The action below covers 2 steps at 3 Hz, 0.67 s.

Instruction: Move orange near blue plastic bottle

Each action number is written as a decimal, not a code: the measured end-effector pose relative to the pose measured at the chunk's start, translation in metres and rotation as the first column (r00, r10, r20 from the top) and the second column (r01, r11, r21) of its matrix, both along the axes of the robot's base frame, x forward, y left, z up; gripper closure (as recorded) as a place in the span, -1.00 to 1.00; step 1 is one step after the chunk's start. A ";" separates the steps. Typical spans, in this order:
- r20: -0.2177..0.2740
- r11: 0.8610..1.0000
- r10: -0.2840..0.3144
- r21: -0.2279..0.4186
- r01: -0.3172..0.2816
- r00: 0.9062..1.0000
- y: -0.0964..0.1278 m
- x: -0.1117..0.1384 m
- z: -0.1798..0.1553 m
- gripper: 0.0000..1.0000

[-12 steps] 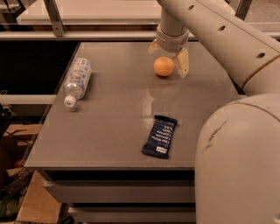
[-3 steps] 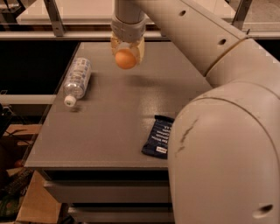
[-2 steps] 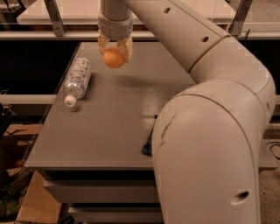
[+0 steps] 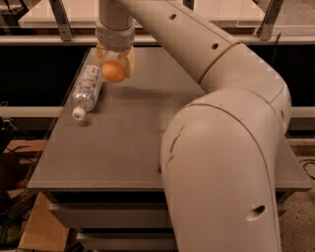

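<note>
The orange (image 4: 114,71) is a small round fruit held between the fingers of my gripper (image 4: 115,68). The gripper is shut on it at the far left part of the grey table (image 4: 118,147), just right of the blue plastic bottle (image 4: 87,90). The bottle lies on its side near the table's left edge, white cap pointing toward the front. The orange is about level with the bottle's far end, a small gap apart. The orange is held above the table top.
My large white arm (image 4: 221,147) fills the right half of the view and hides the right part of the table. A railing and another surface (image 4: 59,15) stand behind the table. The floor with a cardboard piece (image 4: 42,231) lies at the lower left.
My gripper has carried the orange leftward across the table, from the middle of the far part to just beside the bottle. The bottle has not moved. The arm now hides the dark blue wrapper.
</note>
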<state>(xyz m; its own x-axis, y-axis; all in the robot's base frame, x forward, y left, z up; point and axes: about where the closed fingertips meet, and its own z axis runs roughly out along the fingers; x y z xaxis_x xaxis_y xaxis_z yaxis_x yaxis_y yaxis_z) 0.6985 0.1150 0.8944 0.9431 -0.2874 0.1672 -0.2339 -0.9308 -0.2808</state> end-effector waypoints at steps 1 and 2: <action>-0.038 0.997 -0.047 0.058 0.049 0.998 0.006 -0.002 -0.011 1.00; -0.067 0.989 -0.104 0.102 0.111 0.992 0.006 -0.002 -0.017 0.62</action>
